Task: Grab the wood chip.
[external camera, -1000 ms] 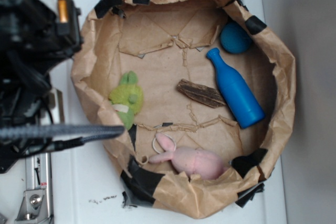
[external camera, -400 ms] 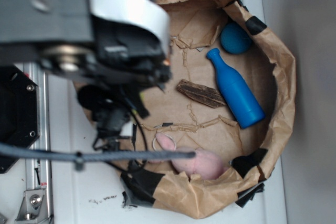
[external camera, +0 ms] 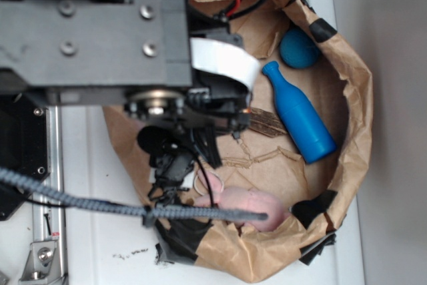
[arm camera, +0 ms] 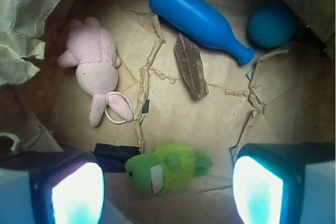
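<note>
The wood chip (arm camera: 191, 66) lies flat, at an angle to the blue bottle (arm camera: 199, 19); end effector (arm camera: 168, 182) spread, empty.

One wood chip (arm camera: 191, 66), one blue bottle (arm camera: 198, 19), one blue ball (arm camera: 271, 24), one pink plush (arm camera: 97, 76), one green plush (arm camera: 167, 168).
</note>
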{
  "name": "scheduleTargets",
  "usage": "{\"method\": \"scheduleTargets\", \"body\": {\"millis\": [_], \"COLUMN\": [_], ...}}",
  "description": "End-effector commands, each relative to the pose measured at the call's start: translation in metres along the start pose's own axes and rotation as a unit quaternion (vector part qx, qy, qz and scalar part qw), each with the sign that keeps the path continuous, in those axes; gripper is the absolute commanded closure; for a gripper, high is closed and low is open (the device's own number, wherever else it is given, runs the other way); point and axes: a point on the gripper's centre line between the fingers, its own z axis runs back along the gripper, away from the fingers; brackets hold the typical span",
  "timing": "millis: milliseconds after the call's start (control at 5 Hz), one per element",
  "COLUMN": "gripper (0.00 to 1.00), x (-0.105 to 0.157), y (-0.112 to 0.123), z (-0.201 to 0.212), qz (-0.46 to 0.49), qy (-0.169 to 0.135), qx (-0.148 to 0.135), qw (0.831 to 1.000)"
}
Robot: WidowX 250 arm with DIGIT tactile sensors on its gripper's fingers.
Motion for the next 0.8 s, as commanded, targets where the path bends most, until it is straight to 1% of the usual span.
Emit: {"method": "scheduleTargets", "body": {"millis": [0,200,400,600], "gripper": [0.00,0.00,0.00,0.00], "x": [0.002,0.015,0.029,0.034], "y": [0.002,0.035,0.041,0.036], "z": [0.006,-0.017,-0.030,-0.046], "qz": [0.002,0.032,0.027,0.012], "qy": [-0.012,-0.002,0.003,0.011], "qx": [0.003,0.022,0.029,0.026], "qw": [1.000,0.999,0.999,1.000]}}
